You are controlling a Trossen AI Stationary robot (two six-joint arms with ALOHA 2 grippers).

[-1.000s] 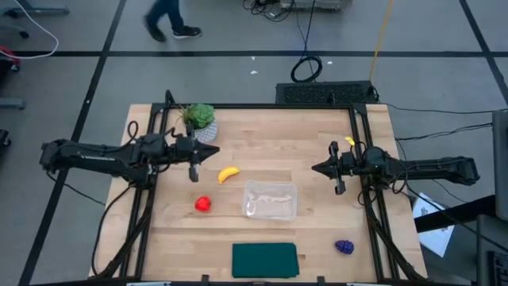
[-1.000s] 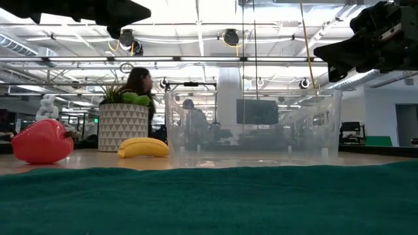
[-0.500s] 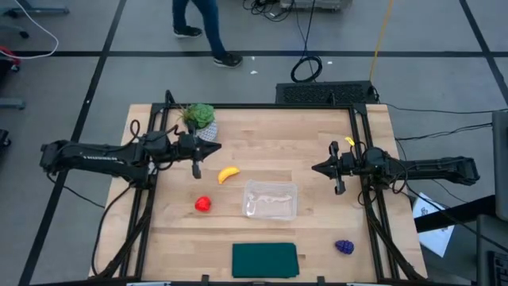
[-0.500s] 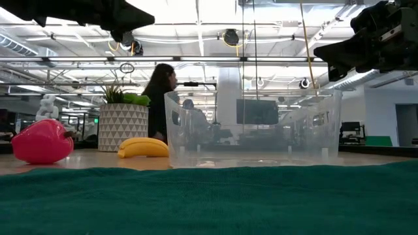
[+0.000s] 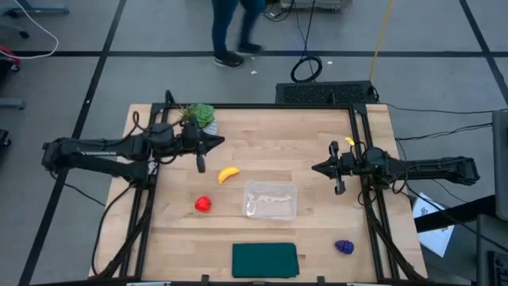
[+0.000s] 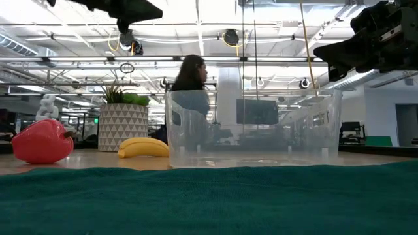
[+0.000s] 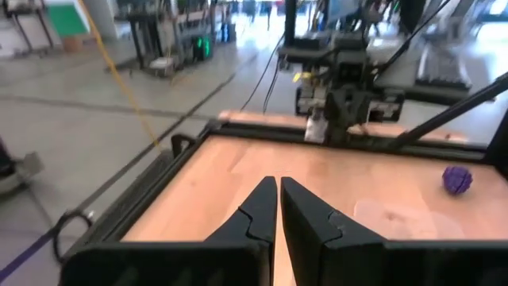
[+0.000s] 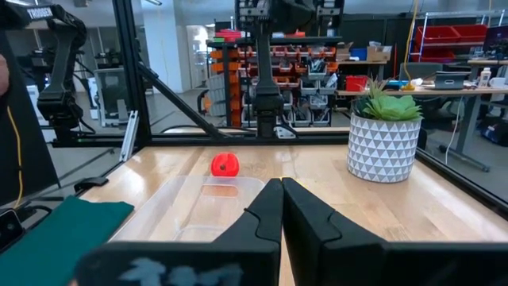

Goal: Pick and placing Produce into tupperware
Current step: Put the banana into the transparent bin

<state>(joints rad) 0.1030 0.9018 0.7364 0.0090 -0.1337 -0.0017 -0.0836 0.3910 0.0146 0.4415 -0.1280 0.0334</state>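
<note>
I see the left gripper [image 5: 220, 142] held above the table [image 5: 262, 135] near the far left part, just beside the potted plant [image 5: 200, 116]. Its fingers [image 7: 262, 208] are pressed together and hold nothing. The right gripper [image 5: 316, 168] hangs over the right side of the table, and its fingers [image 8: 267, 208] are also clenched and empty.

The tupperware [image 5: 271, 199] stands near the middle of the table, a little toward the front. It is empty, as I see through its clear walls in the low view [image 6: 253, 124]. The banana [image 5: 228, 173] lies on the wood between the left gripper and the tupperware, apart from both. The red fruit [image 5: 203, 204] lies to the left of the tupperware, near it but not touching. The grape bunch [image 5: 344, 247] lies well apart, close to the front right corner of the table; I see it also in the left wrist view [image 7: 457, 179]. A dark green mat [image 5: 264, 259] lies flat at the front edge, in front of the tupperware.

Behind the table a person [image 5: 234, 32] stands on the floor.
</note>
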